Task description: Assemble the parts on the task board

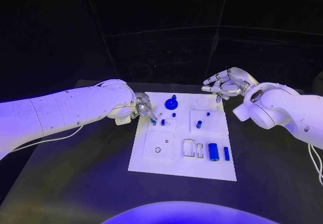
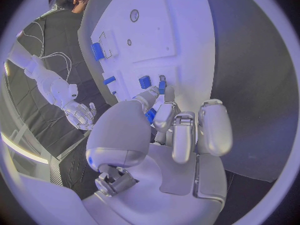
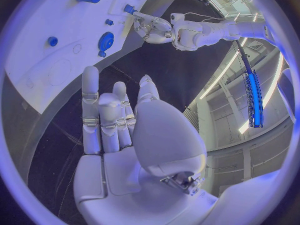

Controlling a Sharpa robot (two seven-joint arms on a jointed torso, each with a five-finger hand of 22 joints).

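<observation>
Pinching small blue cylindrical part between fingertips of left hand, at left edge of white rectangular task board.
Right hand raised beyond far right corner, fingers spread, holding nothing.

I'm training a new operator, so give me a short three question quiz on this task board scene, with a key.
1. True or false: the right hand holds a part.
2. Which hand works at the task board? A) left B) right C) both
3. Fill in: the large blue cylinder lies near the board's ____ edge, near or far from the robot.

Key:
1. False; it hovers beyond the board's far corner, fingers apart.
2. A; the left hand pinches a small blue part there.
3. Near.
</observation>
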